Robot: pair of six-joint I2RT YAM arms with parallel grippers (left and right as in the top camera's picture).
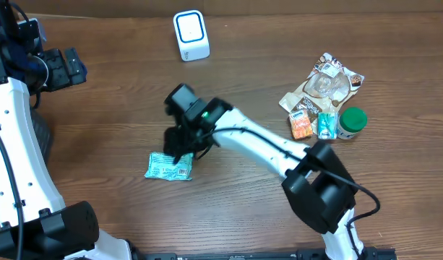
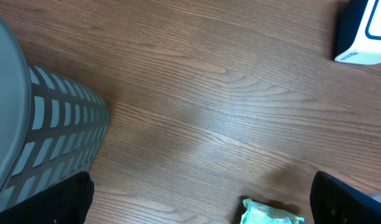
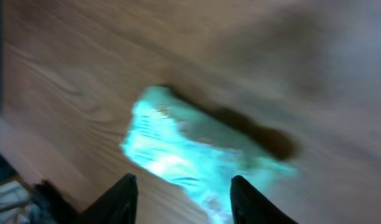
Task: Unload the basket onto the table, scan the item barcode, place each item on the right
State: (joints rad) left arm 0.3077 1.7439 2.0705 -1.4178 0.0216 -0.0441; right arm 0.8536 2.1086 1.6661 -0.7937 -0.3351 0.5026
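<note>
The item, a small mint-green foil packet [image 1: 168, 166], lies flat on the wooden table [image 1: 98, 144] at the lower left of centre in the overhead view. It looks crinkled and soft, and there is fine print across its face. The right gripper [image 1: 180, 146], blocky matt black on a smooth white arm, hangs over the packet's upper right edge.

From that wrist everything is smeared with motion. The packet [image 3: 190, 155] shows as a bright, rumpled patch, with the two dark fingers [image 3: 123, 198] standing apart at the bottom of the frame, one on either side of its near end. They are still above the foil, so it is not gripped yet.

The left gripper [image 1: 66, 66] sits in the upper left corner, well away from the packet. In its own view the jaws are spread wide, one black finger in each lower corner and wood grain and the packet's edge between them. A grey slatted wall [image 2: 59, 124] curves along the left of that view.

The scanner [image 1: 191, 35], a glossy white box with rounded corners and a blue-ringed face, stands at the top centre. At the right is a heap of snack pouches [image 1: 324, 83] and a green-lidded jar [image 1: 353, 120].
</note>
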